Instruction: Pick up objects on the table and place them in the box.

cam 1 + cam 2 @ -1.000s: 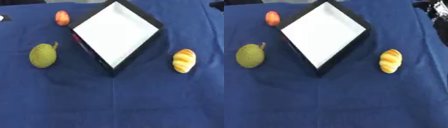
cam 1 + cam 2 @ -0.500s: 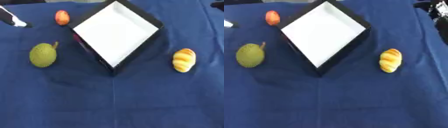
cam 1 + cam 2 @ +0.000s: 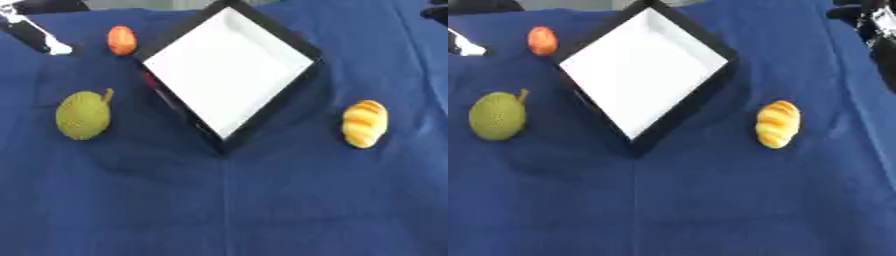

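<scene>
- The table [image 3: 262, 210] wore a dark blue cloth, soft looking, with a long fold line running down its middle.
- The box [image 3: 308, 46] sat in the far middle, turned like a diamond, one corner pointing at me. It had thin black walls and a flat, smooth white floor, with nothing inside.
- A round green fruit [image 3: 83, 114] lay left of the box, well apart from it. Its skin looked bumpy, and a short brown stem stuck up from it.
- A small orange fruit [image 3: 122, 40] lay by the far left side of the box, just beside its wall. It was smooth and shaped like an egg.
- A yellow bread roll [image 3: 365, 123] lay right of the box, a long oval with orange stripes across its top.
- My left hand [image 3: 35, 31] came in at the far left corner, up over the cloth, near the orange fruit but not touching it. I saw one long straight black finger with a white tip.
- My right hand [image 3: 878, 25] showed only as a dark blur at the far right corner. I could not tell how its fingers were.
</scene>
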